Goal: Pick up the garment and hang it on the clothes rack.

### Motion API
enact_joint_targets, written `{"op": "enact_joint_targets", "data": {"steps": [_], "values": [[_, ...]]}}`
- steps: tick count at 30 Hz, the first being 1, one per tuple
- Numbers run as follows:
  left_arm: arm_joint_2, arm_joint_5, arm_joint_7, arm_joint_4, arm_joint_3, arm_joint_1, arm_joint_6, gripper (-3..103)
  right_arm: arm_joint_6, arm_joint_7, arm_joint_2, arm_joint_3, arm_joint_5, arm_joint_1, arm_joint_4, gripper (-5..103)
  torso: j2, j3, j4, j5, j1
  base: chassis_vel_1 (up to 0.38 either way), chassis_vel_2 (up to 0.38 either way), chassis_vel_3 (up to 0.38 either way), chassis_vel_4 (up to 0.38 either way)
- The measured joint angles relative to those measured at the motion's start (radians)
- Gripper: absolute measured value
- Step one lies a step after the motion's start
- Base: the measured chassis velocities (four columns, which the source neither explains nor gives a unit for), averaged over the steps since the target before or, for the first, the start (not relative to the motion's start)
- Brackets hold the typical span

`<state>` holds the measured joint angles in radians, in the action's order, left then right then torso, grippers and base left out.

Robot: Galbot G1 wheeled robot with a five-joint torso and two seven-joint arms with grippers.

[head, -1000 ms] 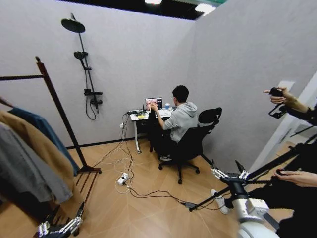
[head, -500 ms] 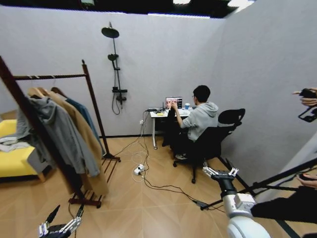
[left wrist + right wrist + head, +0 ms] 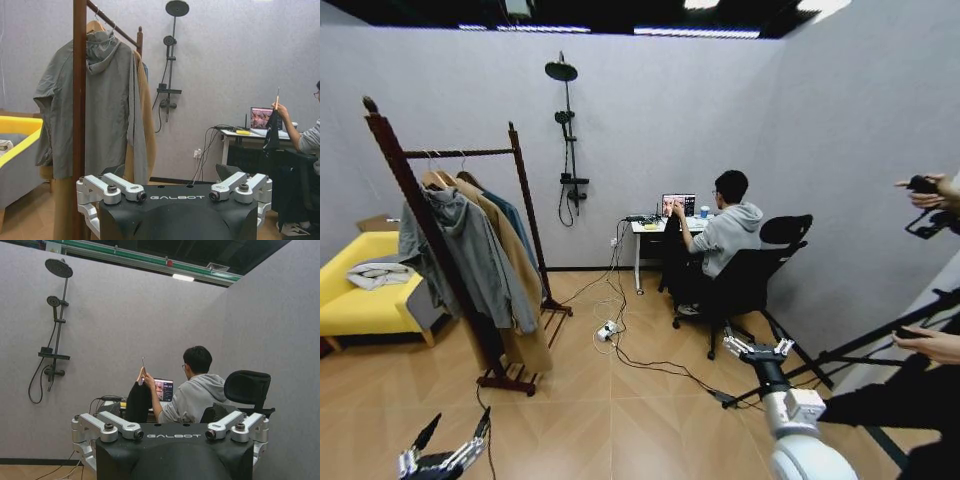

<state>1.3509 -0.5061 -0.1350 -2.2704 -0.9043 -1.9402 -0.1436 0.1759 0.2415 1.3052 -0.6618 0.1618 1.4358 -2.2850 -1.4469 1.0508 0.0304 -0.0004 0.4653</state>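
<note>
Camera is turning left: clothes rack point(image 3: 450, 250) now sitting fully in view, top bar running away toward the back wall. Garments point(image 3: 523, 228) hanging along its nearer half. Left gripper point(image 3: 448, 442) and right gripper point(image 3: 757, 349) both hanging low with jaws released.

A yellow sofa point(image 3: 355, 300) stood left; a shower fitting point(image 3: 567, 140) hung on the wall beside a desk point(image 3: 655, 232).
</note>
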Motion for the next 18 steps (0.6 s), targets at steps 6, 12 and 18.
{"op": "enact_joint_targets", "data": {"steps": [6,12,18], "values": [[0.000,0.000,0.000,0.000,0.000,0.000,0.000,100,0.008,0.001,0.007,0.024,-0.014,-0.014,0.008,100,0.000,0.000,0.0002,0.0003,0.000,0.125,-0.187,-0.192,0.133],[0.000,0.000,0.000,0.000,0.000,0.000,0.000,100,0.010,0.002,0.011,0.051,-0.023,-0.030,0.018,100,0.000,0.000,0.0004,0.0001,0.000,0.109,-0.207,-0.183,0.104],[0.000,0.000,0.000,0.000,0.000,0.000,0.000,100,0.006,0.001,0.011,0.057,-0.016,-0.033,0.025,100,0.000,0.000,0.0002,0.0005,-0.001,0.060,-0.069,-0.068,0.070]]}}
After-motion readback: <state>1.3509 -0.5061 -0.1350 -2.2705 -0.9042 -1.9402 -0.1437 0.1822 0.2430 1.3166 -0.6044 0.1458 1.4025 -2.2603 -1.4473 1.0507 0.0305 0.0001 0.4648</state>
